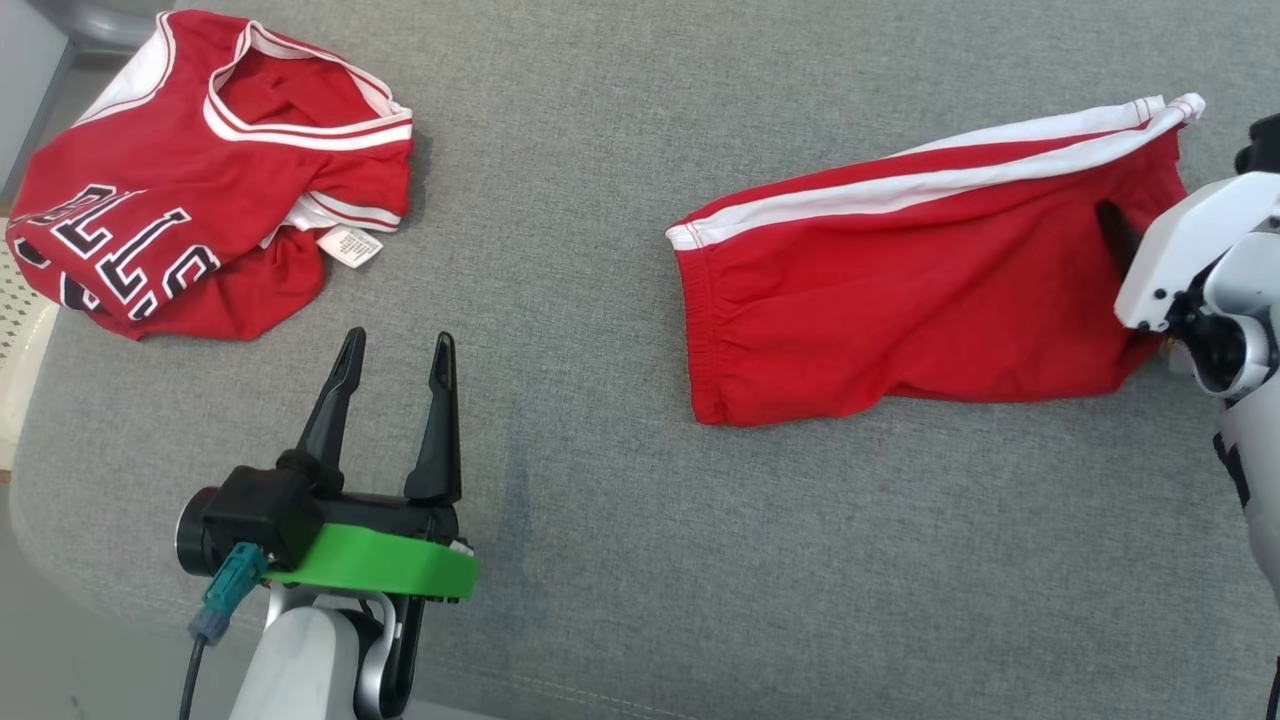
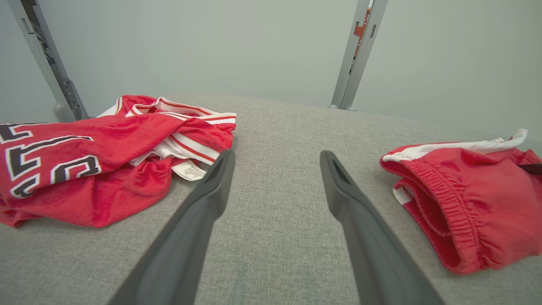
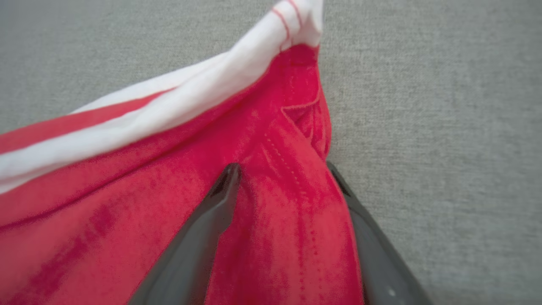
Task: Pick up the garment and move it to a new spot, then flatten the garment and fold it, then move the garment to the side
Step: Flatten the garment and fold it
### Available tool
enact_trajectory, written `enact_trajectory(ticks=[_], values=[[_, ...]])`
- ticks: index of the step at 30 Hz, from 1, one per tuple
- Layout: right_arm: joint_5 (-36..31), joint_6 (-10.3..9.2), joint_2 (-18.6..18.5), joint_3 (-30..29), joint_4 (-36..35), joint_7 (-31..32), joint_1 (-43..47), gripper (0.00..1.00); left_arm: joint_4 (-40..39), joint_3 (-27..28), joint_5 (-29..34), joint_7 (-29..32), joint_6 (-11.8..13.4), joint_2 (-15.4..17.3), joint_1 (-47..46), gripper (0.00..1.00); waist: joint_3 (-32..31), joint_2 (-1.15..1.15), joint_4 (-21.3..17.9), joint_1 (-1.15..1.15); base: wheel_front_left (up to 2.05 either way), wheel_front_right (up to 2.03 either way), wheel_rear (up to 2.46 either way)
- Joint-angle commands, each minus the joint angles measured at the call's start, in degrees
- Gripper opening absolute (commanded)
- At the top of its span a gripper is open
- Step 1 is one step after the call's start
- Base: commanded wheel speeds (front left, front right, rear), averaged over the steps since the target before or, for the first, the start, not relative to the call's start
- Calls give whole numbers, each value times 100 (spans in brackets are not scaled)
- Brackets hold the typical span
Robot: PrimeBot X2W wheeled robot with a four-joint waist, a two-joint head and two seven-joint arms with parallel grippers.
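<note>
The garment, a pair of red shorts (image 1: 900,290) with white side stripes, lies folded lengthwise on the grey cloth surface at the right. My right gripper (image 3: 281,169) stands open at its far right end, jaws wide astride a raised fold of the red cloth (image 3: 288,220). One dark finger (image 1: 1117,232) rests on the shorts beside the white wrist housing (image 1: 1190,250). My left gripper (image 1: 398,340) hovers open and empty over bare cloth at the lower left. From its wrist view the shorts' elastic waistband (image 2: 440,199) lies to the right of the open gripper (image 2: 277,156).
A crumpled red jersey (image 1: 200,170) with black lettering and a white label lies at the far left, also seen as a heap (image 2: 84,161) left of the fingers. The grey surface (image 1: 600,520) curves off at its left edge (image 1: 25,400). Two metal posts (image 2: 360,55) stand behind.
</note>
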Motion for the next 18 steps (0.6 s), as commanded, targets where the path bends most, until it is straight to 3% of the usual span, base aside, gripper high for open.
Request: enact_trajectory(ticks=[1,11,18], values=[[-15,73,279,293,158,166,487,0,-20,33,-50,-1,15,1,49,100,-28,0,-50,0,0,0,0],[-367,30,-251,-70,-81,-745,684,0,67,124,118,-1,-64,3,134,100,-351,0,-421,0,0,0,0],[-1017,36,-571,-916,-506,-1131,1100,0,93,155,204,-1,-100,5,215,100,-613,0,-748,0,0,0,0]])
